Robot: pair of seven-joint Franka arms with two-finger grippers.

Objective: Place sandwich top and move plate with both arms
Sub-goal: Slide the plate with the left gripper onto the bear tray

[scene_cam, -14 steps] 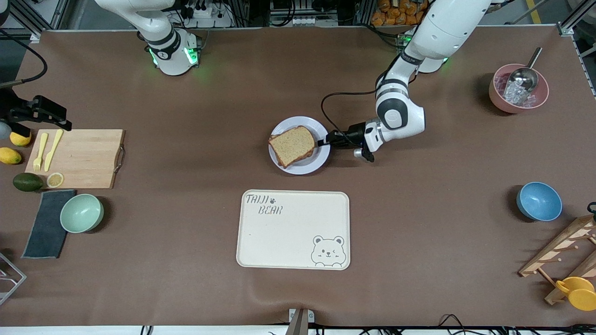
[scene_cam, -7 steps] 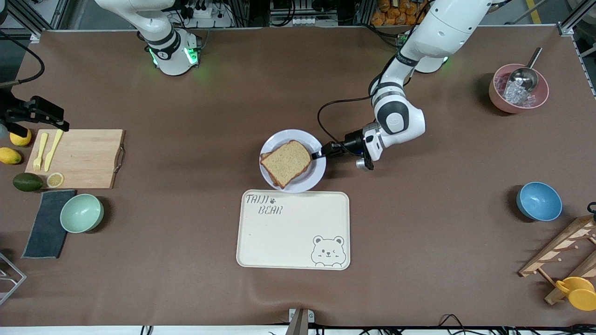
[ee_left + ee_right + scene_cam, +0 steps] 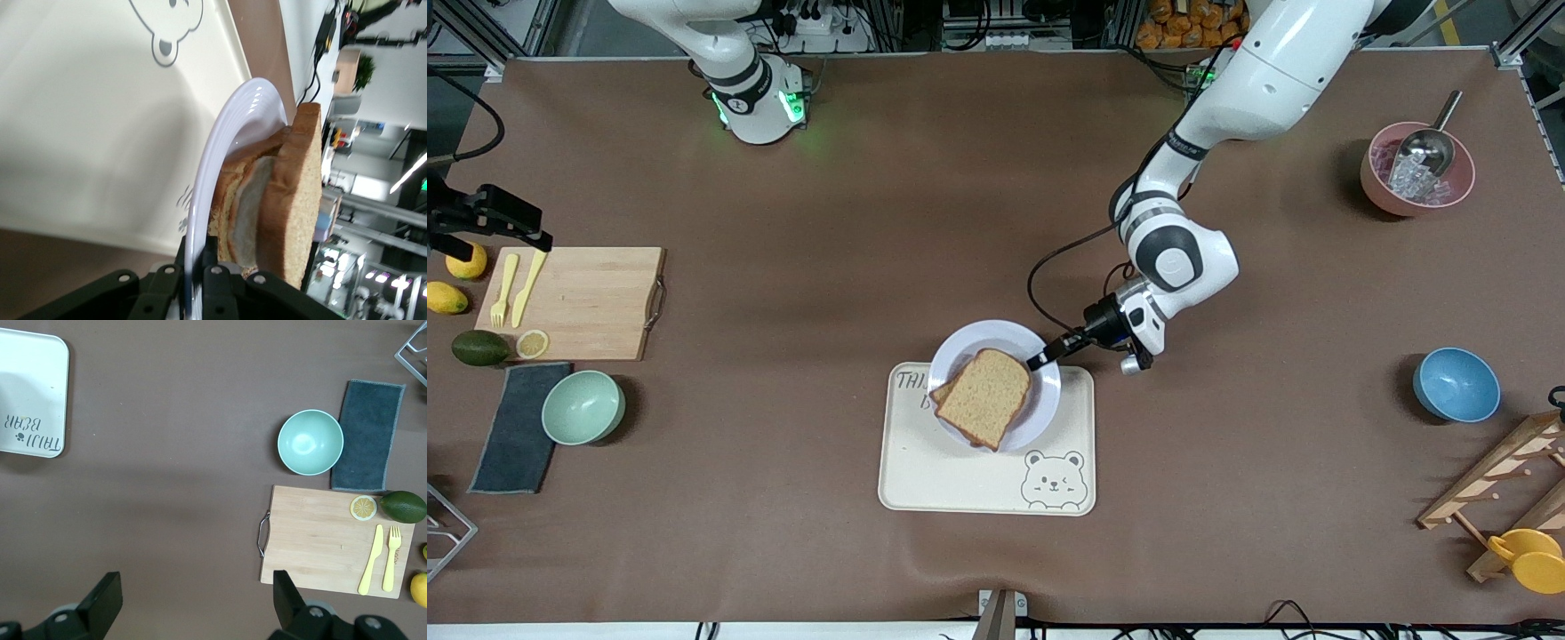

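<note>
The pale plate hangs over the edge of the cream bear tray that lies farther from the front camera. The sandwich top, a brown slice, lies on a lower slice on the plate. My left gripper is shut on the plate's rim at the side toward the left arm's end. In the left wrist view the rim runs between the jaws of the left gripper, with the sandwich top over an egg layer and the tray below. My right gripper hangs open and empty over the table by the cutting board.
Toward the right arm's end lie a cutting board with yellow cutlery, an avocado, lemons, a mint bowl and a grey cloth. Toward the left arm's end stand a pink ice bowl, a blue bowl and a wooden rack.
My left gripper has carried the plate and sandwich toward the front camera, from the bare table to over the tray's edge. The right gripper has barely drifted.
</note>
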